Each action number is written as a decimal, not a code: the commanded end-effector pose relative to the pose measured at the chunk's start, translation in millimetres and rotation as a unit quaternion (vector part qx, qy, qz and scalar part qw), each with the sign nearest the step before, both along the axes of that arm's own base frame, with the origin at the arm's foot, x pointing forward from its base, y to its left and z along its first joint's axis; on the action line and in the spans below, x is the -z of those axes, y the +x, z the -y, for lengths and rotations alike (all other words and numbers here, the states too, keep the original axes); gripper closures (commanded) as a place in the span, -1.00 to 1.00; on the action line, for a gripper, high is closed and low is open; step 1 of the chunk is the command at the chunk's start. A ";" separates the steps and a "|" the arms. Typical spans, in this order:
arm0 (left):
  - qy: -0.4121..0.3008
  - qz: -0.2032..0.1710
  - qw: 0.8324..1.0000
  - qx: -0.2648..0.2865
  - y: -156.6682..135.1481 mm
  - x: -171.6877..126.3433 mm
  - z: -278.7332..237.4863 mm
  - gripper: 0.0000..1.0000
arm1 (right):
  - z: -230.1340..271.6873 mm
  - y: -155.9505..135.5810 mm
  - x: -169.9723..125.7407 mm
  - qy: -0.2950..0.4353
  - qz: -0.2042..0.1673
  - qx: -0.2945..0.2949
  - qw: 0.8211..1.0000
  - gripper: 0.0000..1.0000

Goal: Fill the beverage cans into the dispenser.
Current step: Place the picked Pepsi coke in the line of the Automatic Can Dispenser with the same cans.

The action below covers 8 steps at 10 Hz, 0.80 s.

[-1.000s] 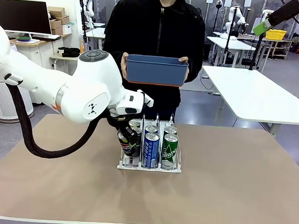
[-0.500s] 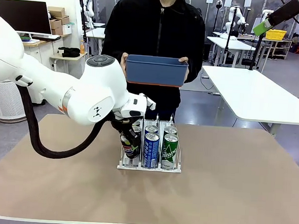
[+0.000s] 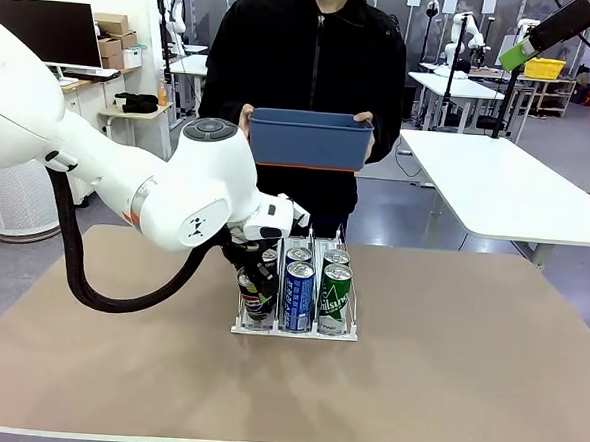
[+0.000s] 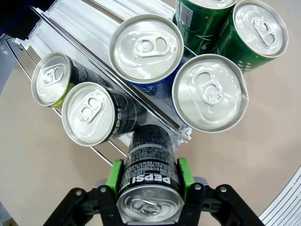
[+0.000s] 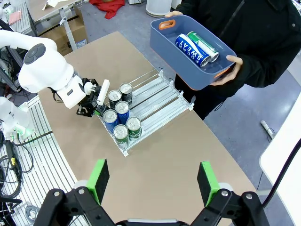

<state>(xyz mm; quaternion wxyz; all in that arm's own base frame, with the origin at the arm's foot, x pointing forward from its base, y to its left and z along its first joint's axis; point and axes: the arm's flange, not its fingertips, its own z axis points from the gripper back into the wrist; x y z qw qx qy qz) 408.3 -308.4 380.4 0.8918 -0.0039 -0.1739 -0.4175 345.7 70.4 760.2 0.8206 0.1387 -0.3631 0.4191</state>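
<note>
now the left pincer (image 4: 149, 175) is clamped on a black pepsi can (image 4: 149, 153) at the front of the rack's (image 3: 293, 331) left lane. better to stand it straight between the wires before letting go. the right pincer (image 5: 153, 181) hangs with jaws apart.

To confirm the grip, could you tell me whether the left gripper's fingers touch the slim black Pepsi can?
Touching. The left wrist view shows the left gripper's fingers pressed against both sides of the black Pepsi can.

White rounded left arm (image 3: 181, 202), black ribbed cable (image 3: 80, 268), black green-padded claw (image 4: 149, 175).
</note>
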 end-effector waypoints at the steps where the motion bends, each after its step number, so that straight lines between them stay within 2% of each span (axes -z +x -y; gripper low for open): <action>1: -0.009 0.010 1.000 -0.003 1.0 -5.7 -1.7 -0.16 | -0.2 -0.1 1.4 -0.002 0.000 0.000 1.000 -1.00; 3: 0.002 -0.018 1.000 -0.005 9.4 2.2 2.4 -0.16 | -0.2 -0.1 1.4 -0.002 0.000 0.000 1.000 -1.00; 8: -0.002 -0.034 0.999 -0.015 36.2 3.5 -1.1 -0.16 | -0.2 -0.1 1.4 -0.002 0.000 0.000 1.000 -1.00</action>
